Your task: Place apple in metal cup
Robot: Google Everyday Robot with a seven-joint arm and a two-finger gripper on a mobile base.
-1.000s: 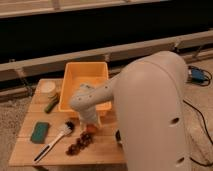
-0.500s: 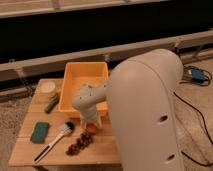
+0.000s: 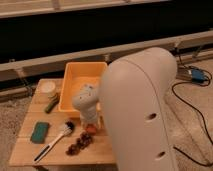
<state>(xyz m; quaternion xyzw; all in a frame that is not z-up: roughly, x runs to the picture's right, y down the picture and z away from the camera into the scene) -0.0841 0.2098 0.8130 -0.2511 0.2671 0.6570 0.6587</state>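
The apple [image 3: 91, 129] is a small orange-red fruit on the wooden table [image 3: 30, 150], just in front of the yellow bin. My gripper [image 3: 89, 123] comes straight down on top of it, below the pale wrist [image 3: 85, 99], and hides the apple's upper part. The metal cup is hidden; my arm's big pale shell [image 3: 140, 110] covers the right half of the table.
A yellow bin [image 3: 80, 80] stands at the back of the table. A light cup [image 3: 48, 88] and a green vegetable [image 3: 51, 105] are at the back left. A green sponge [image 3: 40, 131], a brush [image 3: 52, 142] and a dark red fruit cluster [image 3: 80, 145] lie in front. Cables and a blue box [image 3: 197, 75] are on the floor at the right.
The arm's shell has swung left and now hides more of the table's right side. The gripper stays over the apple, which has not moved.
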